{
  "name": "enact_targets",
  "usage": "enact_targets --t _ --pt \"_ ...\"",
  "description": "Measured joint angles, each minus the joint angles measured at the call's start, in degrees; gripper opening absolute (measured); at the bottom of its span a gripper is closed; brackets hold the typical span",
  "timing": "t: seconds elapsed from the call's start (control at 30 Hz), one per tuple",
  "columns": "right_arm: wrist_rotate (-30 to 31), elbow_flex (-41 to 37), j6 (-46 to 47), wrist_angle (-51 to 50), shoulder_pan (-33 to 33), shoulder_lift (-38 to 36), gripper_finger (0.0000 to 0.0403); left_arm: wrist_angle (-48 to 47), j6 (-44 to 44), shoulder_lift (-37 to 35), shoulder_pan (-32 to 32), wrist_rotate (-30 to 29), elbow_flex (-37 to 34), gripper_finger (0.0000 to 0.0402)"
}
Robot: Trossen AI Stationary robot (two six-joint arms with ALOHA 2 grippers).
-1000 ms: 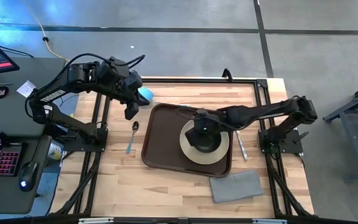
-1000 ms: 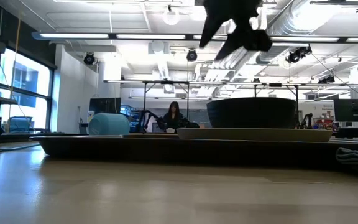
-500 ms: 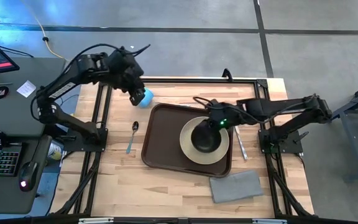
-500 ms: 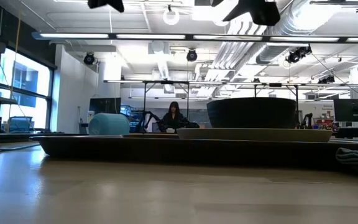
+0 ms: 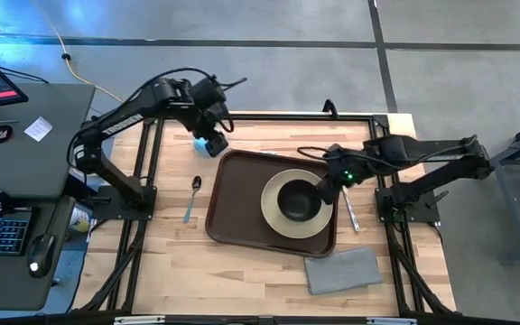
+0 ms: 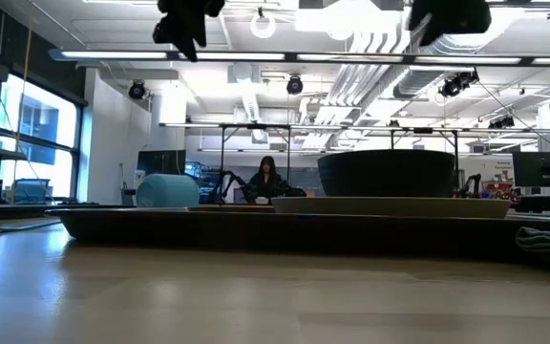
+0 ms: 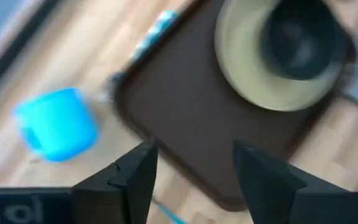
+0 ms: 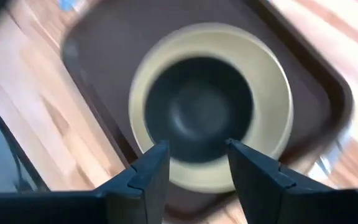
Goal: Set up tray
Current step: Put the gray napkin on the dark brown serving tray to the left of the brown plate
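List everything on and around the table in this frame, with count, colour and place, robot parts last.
tray: one, dark brown, middle of the table
plate: one, beige, on the tray's right half
bowl: one, black, on the plate
cup: one, blue, on the table beyond the tray's far left corner
spoon: one, left of the tray
knife: one, right of the tray
napkin: one, grey, near right of the tray
person: one, far background
left gripper: open, above the cup
right gripper: open, by the bowl's right edge
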Motion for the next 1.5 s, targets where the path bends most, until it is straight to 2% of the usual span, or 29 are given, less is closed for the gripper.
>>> enact_targets --t 0.1,0.33,0.63,0.83,0.97,1.07,1.17,1.3,1.5 --pt "-2.8 0.0 0.0 -4.0 0.2 -0.9 0.0147 2.6 -1.1 1.0 -3.0 2.6 0.0 0.0239" --pt "-9.8 0.0 3.8 -4.8 7.0 -1.6 0.014 3.9 -3.4 0.9 -9.1 0.4 0.0 0.0208" --pt "-9.4 0.0 16.8 -4.3 22.5 -1.2 0.0145 3.9 -4.6 0.7 -15.8 -0.7 0.0 0.018" --pt "-10.1 -0.1 25.9 -2.0 31.9 1.8 0.0146 4.1 -4.0 0.7 -20.5 -2.3 0.0 0.017" --pt "-9.3 -0.1 21.0 5.2 36.9 6.7 0.0145 5.5 -4.0 0.7 -23.5 -4.3 0.0 0.0168" --pt "-10.6 -0.1 14.5 5.7 40.0 11.3 0.0146 6.7 -6.6 0.7 -25.2 -4.4 0.0 0.0168" --pt "-10.4 -0.1 8.5 4.0 42.9 15.9 0.0155 7.4 -11.2 0.7 -27.2 -5.7 0.0 0.0168" --pt "-8.0 -0.1 1.2 1.6 46.6 21.5 0.0176 7.5 -18.9 0.7 -30.2 -10.3 0.0 0.0168" --pt "-4.7 -0.1 -1.4 3.7 51.7 27.9 0.021 12.2 -31.7 1.6 -35.0 -13.7 0.0 0.0168"
